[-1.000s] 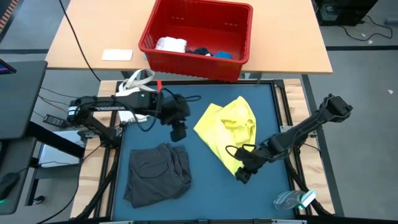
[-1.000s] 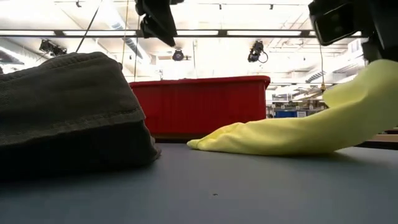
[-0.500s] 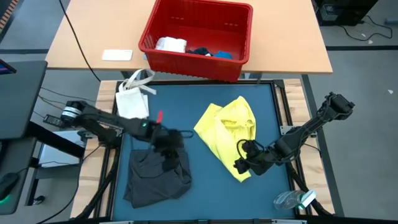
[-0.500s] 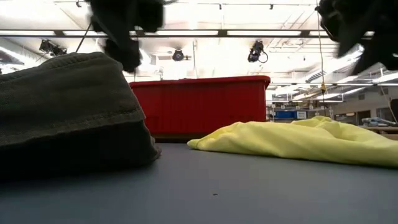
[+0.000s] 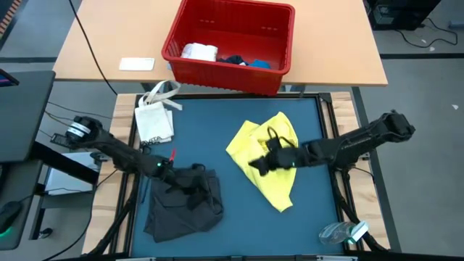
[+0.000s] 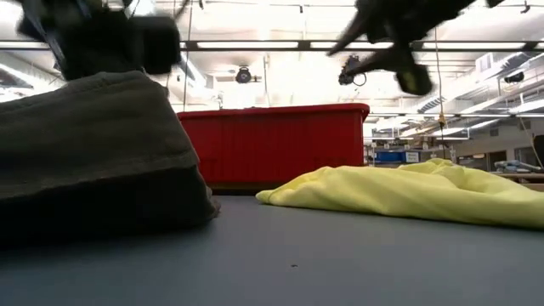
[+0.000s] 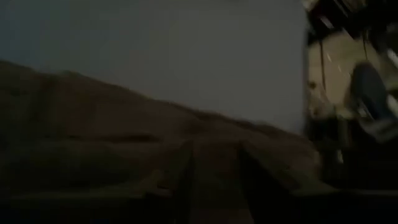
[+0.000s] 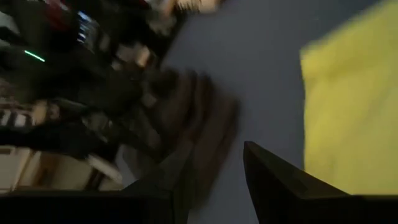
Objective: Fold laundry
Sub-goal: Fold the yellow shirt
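Counter (image 5: 239,217), blue mat surface: two garments lying on it, well apart

1. Dark grey garment (image 5: 185,203), one, folded, at the near left of the mat; in the low view it fills the left foreground (image 6: 93,153)
2. Yellow T-shirt (image 5: 279,185), one, bunched, right of centre; in the low view it lies flat and low at the right (image 6: 408,191)

Red basket (image 5: 230,43), one, on the wooden table beyond the mat, holding three cloth pieces side by side: one white cloth (image 5: 199,52), one dark navy garment (image 5: 233,59), one small blue piece (image 5: 259,64)

White bag (image 5: 155,116), one, with strap handles, at the far left corner of the mat

White card (image 5: 137,64), one, on the wooden table left of the basket

Arms, two:
- Left pincer (image 5: 190,194), low over the top edge of the dark grey garment and seemingly touching it; blurred, so cannot tell how wide its fingers stand or whether it has hold of the cloth
- Right pincer (image 5: 255,162), above the middle of the yellow T-shirt; its own wrist view shows two dark fingers (image 8: 280,186) set apart with blue mat between them and nothing in the gap
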